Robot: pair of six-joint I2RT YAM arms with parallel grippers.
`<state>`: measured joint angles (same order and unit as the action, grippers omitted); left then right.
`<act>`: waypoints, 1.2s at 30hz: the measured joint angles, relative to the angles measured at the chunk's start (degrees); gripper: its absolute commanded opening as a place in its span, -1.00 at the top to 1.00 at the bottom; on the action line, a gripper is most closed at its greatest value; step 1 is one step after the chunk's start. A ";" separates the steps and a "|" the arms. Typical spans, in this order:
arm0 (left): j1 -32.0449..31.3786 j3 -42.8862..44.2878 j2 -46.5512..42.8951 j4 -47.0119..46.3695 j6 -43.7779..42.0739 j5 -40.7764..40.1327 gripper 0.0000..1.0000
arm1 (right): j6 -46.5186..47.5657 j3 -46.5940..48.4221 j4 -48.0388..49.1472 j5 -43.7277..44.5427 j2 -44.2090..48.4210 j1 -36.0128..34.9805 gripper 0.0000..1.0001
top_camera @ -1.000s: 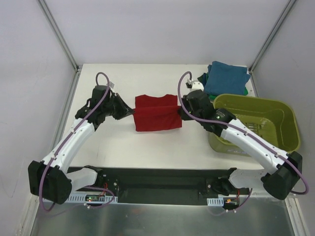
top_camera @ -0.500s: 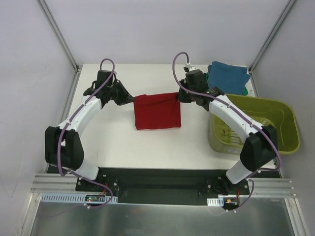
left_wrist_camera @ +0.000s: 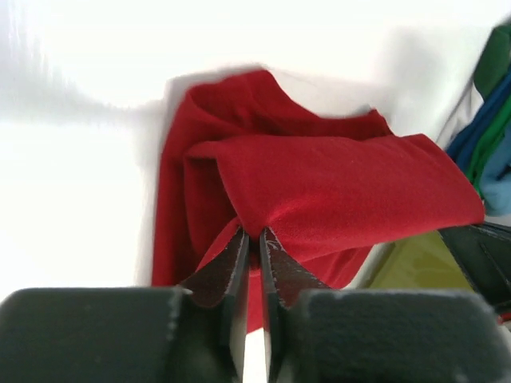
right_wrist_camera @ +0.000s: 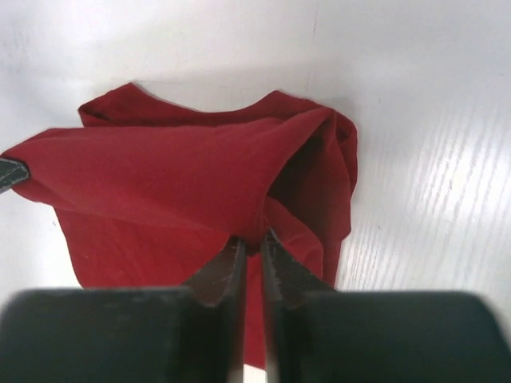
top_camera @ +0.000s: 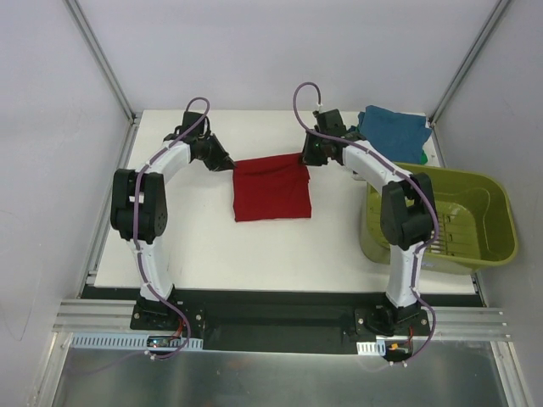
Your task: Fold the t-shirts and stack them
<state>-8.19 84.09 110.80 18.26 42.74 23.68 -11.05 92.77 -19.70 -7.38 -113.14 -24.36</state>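
- Top external view: the dark red t-shirt lies mid-way across the white surface, left of the olive basket.
- Wrist views: the left fingers are pinched narrow on the shirt's far left corner, and the right fingers pinch its far right corner.
- A second ago both pairs held the shirt's sides nearer the bases. Now both arms reach farther out, and the gripped edge is raised above the layer beneath.
- The teal-blue folded shirts rest at the far right, behind the basket.
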 measured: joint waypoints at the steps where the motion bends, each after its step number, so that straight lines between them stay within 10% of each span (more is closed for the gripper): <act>1: 0.15 0.76 1.20 -0.09 -0.07 0.13 0.68 | -0.31 1.09 0.13 -0.72 -1.75 0.35 0.41; 3: 0.70 2.32 3.65 -0.04 0.02 0.42 -0.05 | -1.09 3.21 0.22 -1.79 -4.87 0.96 -0.55; 5: 1.27 3.43 5.33 0.04 -0.15 0.81 -0.23 | -1.95 5.55 0.15 -3.17 -8.00 1.77 -0.95; 10: 2.56 5.68 6.21 0.39 0.02 2.80 -0.98 | -2.80 9.81 -0.22 -7.19 -11.65 3.54 -0.94; 26: -3.08 -9.62 -11.47 -1.49 -0.11 5.62 -0.99 | -1.40 -6.88 1.84 -7.85 5.99 -2.60 -0.93; 36: -3.72 -34.82 -46.23 1.36 -0.83 -3.34 -0.99 | 8.98 -2.23 -6.67 7.06 4.35 -4.57 -0.94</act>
<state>-11.90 49.28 64.58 19.62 41.91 20.34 -2.07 90.54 -26.37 -0.32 -108.79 -28.93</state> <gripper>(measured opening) 0.992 0.968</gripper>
